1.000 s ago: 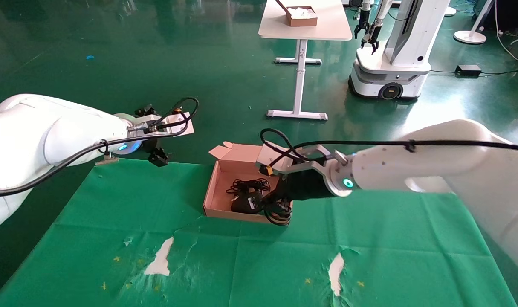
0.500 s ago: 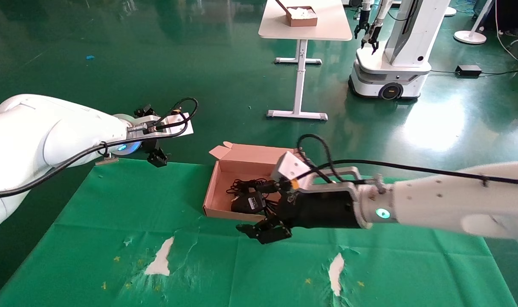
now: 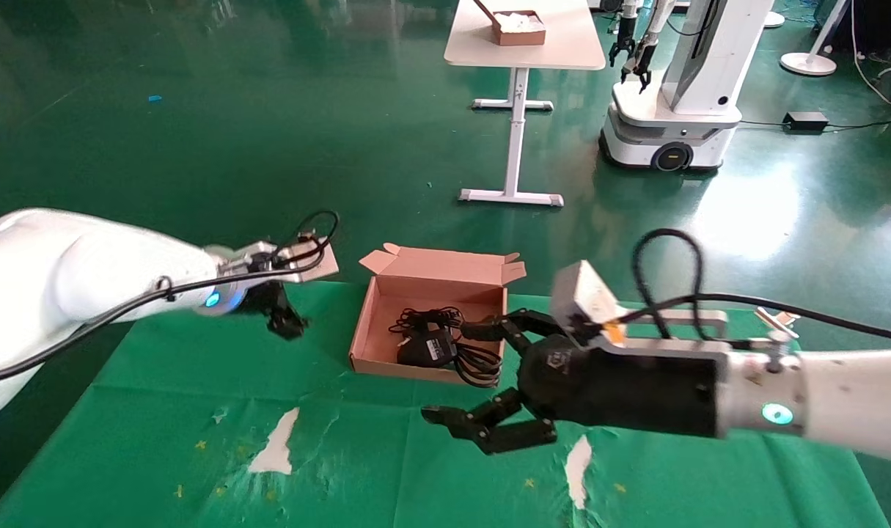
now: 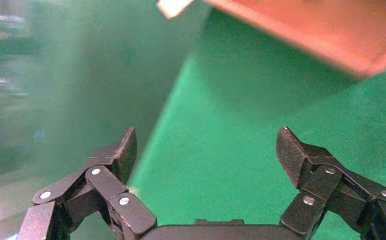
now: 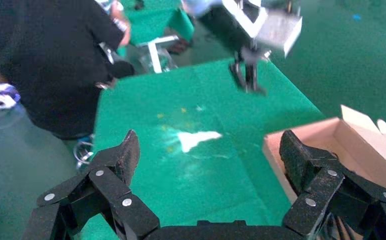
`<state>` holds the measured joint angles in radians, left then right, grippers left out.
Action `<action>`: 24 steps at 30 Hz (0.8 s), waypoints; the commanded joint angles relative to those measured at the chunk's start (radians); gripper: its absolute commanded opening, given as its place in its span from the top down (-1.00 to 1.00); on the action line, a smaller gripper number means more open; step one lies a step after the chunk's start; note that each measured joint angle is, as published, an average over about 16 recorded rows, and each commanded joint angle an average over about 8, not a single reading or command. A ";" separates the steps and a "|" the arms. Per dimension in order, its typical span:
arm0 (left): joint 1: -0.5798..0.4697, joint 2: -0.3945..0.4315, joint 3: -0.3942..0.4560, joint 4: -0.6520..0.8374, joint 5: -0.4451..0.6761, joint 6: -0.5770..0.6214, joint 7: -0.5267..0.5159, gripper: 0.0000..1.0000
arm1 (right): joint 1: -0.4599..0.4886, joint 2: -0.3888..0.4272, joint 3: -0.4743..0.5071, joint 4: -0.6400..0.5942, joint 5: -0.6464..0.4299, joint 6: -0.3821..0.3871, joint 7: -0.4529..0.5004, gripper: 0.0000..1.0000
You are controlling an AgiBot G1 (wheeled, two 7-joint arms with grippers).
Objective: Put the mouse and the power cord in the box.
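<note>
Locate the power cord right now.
Head view: the power cord lies at the box's near right corner, loops draped over the front wall, right of the mouse; the open right gripper is beside it.

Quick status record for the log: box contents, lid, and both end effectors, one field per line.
box: on the green cloth, lid flap up
mouse: inside the box
power cord: in the box, loops lying over its near right rim
right end effector: open, empty, just right of the box
left end effector: open, empty, left of the box
</note>
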<state>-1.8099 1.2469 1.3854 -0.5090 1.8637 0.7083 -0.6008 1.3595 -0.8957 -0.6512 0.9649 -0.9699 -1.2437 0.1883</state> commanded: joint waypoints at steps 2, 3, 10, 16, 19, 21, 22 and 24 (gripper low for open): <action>0.041 -0.035 -0.062 -0.043 -0.063 0.044 0.023 -1.00 | -0.038 0.038 0.050 0.043 0.032 -0.034 0.000 -1.00; 0.055 -0.047 -0.082 -0.057 -0.084 0.058 0.031 -1.00 | -0.050 0.050 0.066 0.056 0.042 -0.045 0.000 -1.00; 0.151 -0.131 -0.228 -0.160 -0.233 0.162 0.085 -1.00 | -0.139 0.139 0.181 0.156 0.117 -0.123 0.000 -1.00; 0.234 -0.203 -0.353 -0.247 -0.361 0.251 0.132 -1.00 | -0.215 0.214 0.280 0.241 0.180 -0.190 0.000 -1.00; 0.276 -0.239 -0.415 -0.291 -0.425 0.295 0.155 -1.00 | -0.251 0.251 0.328 0.281 0.211 -0.222 -0.001 -1.00; 0.304 -0.263 -0.457 -0.321 -0.469 0.326 0.171 -1.00 | -0.269 0.268 0.350 0.301 0.226 -0.238 -0.001 -1.00; 0.318 -0.275 -0.478 -0.335 -0.490 0.341 0.179 -1.00 | -0.275 0.275 0.359 0.308 0.231 -0.243 -0.001 -1.00; 0.346 -0.299 -0.521 -0.365 -0.533 0.371 0.194 -1.00 | -0.283 0.283 0.369 0.317 0.238 -0.250 -0.001 -1.00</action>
<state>-1.4638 0.9478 0.8649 -0.8738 1.3304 1.0788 -0.4063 1.0868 -0.6232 -0.2956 1.2703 -0.7406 -1.4851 0.1874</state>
